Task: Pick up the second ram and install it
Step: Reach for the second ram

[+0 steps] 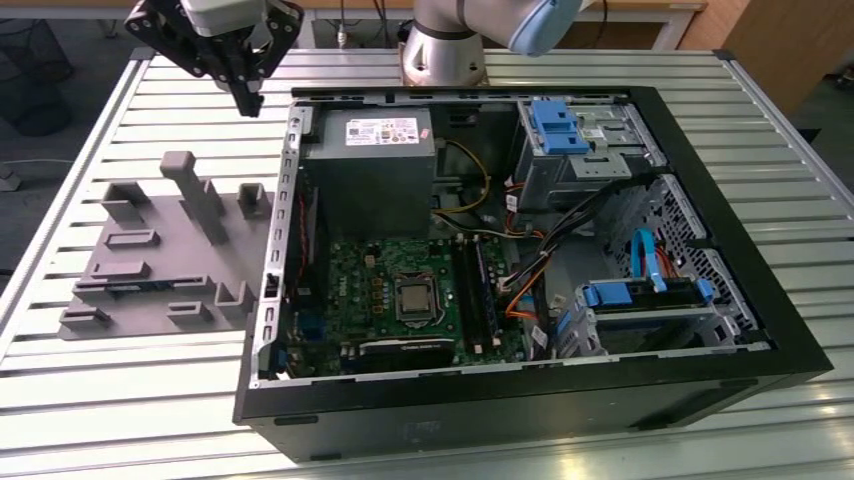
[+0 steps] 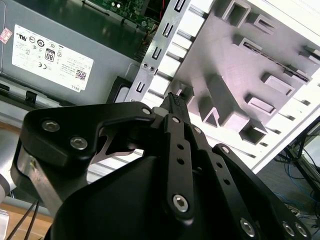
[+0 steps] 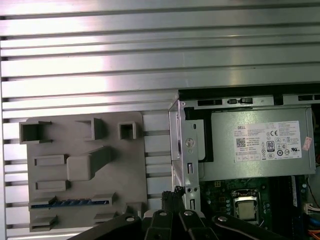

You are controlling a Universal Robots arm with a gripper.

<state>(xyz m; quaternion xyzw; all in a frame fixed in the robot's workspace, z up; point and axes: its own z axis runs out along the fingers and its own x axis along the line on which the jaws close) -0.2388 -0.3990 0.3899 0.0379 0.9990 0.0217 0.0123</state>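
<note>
Gripper hangs clenched and empty above the table, near the case's corner, so I judge the pick not yet begun. At the exterior view's left, the grey holder carries the ram, standing on edge in a long slot. In the first wrist view just its thin bluish top edge shows, chips hidden. Taking it calls for parted fingers set square across that edge. Rightward lies the case, with the motherboard inside

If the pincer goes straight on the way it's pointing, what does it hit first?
Probably the slatted table, in the gap between the grey fixture and the computer case, though depth is unclear.
</note>
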